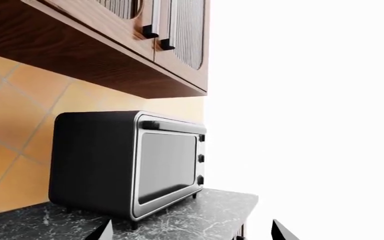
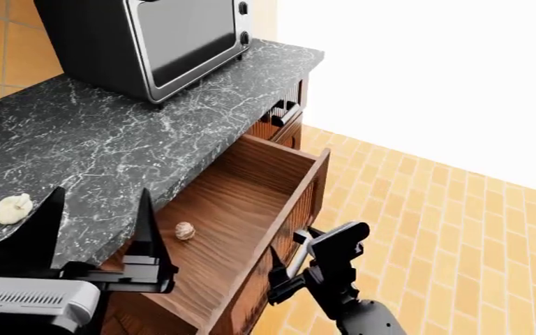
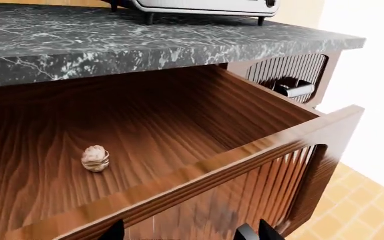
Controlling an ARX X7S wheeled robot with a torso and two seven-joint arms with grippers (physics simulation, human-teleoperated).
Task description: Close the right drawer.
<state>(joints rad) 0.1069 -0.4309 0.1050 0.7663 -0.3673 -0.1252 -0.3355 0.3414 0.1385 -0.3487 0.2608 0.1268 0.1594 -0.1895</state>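
Note:
The right drawer [image 2: 249, 202] of reddish-brown wood is pulled far out from under the marble counter. Its panelled front slants across the right wrist view [image 3: 245, 185]. My right gripper [image 2: 292, 264] is open against the outside of that front, its fingertips either side of the silver bar handle [image 2: 298, 255]. In the right wrist view, the right gripper [image 3: 192, 234] shows only its fingertips, with a bit of the handle [image 3: 245, 233] between them. My left gripper [image 2: 100, 234] is open and empty above the counter's front edge, its fingertips just showing in the left wrist view [image 1: 190, 232].
A walnut [image 2: 185, 230] lies in the drawer [image 3: 95, 159]. A black toaster oven [image 2: 156, 35] stands on the marble counter [image 2: 109, 139], and a pale lump [image 2: 14, 208] lies near its left edge. A shorter drawer front [image 3: 293, 89] sits beyond. Upper cabinets [image 1: 112, 45] hang overhead.

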